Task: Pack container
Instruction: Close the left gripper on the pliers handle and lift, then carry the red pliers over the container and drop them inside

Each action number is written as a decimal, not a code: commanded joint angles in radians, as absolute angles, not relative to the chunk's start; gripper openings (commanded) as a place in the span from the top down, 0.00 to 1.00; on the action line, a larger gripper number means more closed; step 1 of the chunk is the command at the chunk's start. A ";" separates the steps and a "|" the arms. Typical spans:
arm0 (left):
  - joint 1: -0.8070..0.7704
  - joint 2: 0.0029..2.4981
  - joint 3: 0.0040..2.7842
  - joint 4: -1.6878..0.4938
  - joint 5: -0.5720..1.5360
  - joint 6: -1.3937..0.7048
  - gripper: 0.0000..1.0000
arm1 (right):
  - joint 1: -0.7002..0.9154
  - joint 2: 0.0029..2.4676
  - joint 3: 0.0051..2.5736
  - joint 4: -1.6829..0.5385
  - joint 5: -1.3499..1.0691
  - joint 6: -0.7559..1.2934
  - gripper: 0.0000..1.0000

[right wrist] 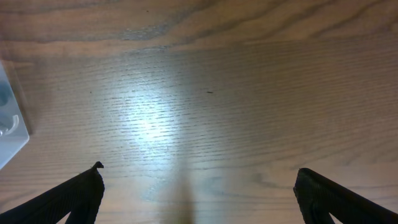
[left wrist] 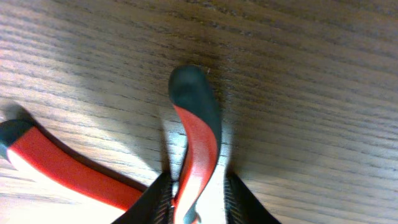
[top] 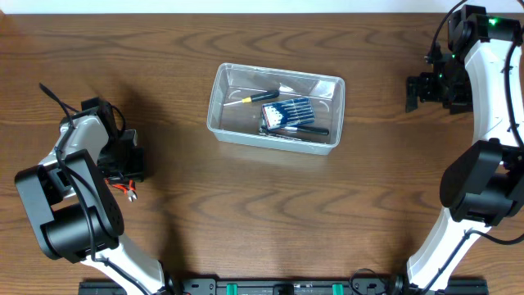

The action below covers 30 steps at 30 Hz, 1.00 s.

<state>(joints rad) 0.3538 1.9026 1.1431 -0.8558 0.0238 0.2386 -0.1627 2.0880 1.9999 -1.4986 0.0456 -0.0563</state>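
Note:
The clear container [top: 218, 105] sits at the table's middle back and holds a yellow-tipped tool [top: 255, 97] and a blue pack of tools [top: 288, 112]. At the left, my left gripper [top: 129, 170] is down on red-handled pliers [top: 127, 190]. In the left wrist view its fingers [left wrist: 160, 198] are closing in on either side of one red and black handle [left wrist: 198, 124], while the other handle [left wrist: 56, 165] splays out to the left. My right gripper [top: 413, 92] hovers open at the far right with nothing between its fingertips [right wrist: 81, 196]. A corner of the container [right wrist: 9, 127] shows at that view's left edge.
The brown wooden table [top: 270, 213] runs out to a white strip at the back. A black rail [top: 278, 287] lines the front edge. The arm bases stand at the front left and front right.

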 commanded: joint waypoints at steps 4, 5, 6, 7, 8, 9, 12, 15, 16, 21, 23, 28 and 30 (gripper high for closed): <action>0.364 1.928 1.118 -0.852 0.015 0.242 0.78 | -0.172 2.090 1.998 -1.501 0.057 -0.068 0.01; 0.364 1.928 1.118 -0.852 0.015 0.242 0.79 | -0.172 2.090 1.998 -1.501 0.056 -0.068 0.01; 0.364 1.928 1.118 -0.853 0.015 0.242 0.80 | -0.172 2.090 1.998 -1.501 0.056 -0.068 0.01; 0.363 1.928 1.118 -0.852 0.015 0.243 0.80 | -0.172 2.090 1.998 -1.501 0.056 -0.068 0.01; 0.364 1.928 1.118 -0.852 0.015 0.242 0.81 | -0.172 2.090 1.998 -1.501 0.056 -0.068 0.01; 0.364 1.928 1.118 -0.852 0.015 0.243 0.85 | -0.172 2.090 1.998 -1.502 0.056 -0.068 0.01; 0.364 1.928 1.118 -0.852 0.014 0.242 0.91 | -0.172 2.090 1.998 -1.502 0.056 -0.068 0.01; 0.363 1.928 1.118 -0.851 0.008 0.229 0.94 | -0.172 2.090 1.998 -1.503 0.056 -0.068 0.01; 0.363 1.928 1.118 -0.851 0.002 0.223 0.94 | -0.172 2.090 1.998 -1.503 0.056 -0.068 0.01; 0.363 1.928 1.119 -0.851 -0.015 0.210 0.94 | -0.172 2.090 1.998 -1.503 0.056 -0.068 0.01; 0.363 1.928 1.124 -0.854 -0.015 0.199 0.94 | -0.172 2.090 1.998 -1.503 0.056 -0.068 0.01; 0.355 1.910 1.187 -0.888 -0.014 0.086 0.94 | -0.172 2.090 1.998 -1.504 0.057 -0.068 0.01; 0.341 1.892 1.226 -0.915 -0.014 0.064 0.94 | -0.172 2.090 1.998 -1.503 0.057 -0.068 0.01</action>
<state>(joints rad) 0.3515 1.9038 1.1664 -0.8974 0.0071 0.1356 -0.1627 2.0876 1.9999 -1.5005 0.0456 -0.0563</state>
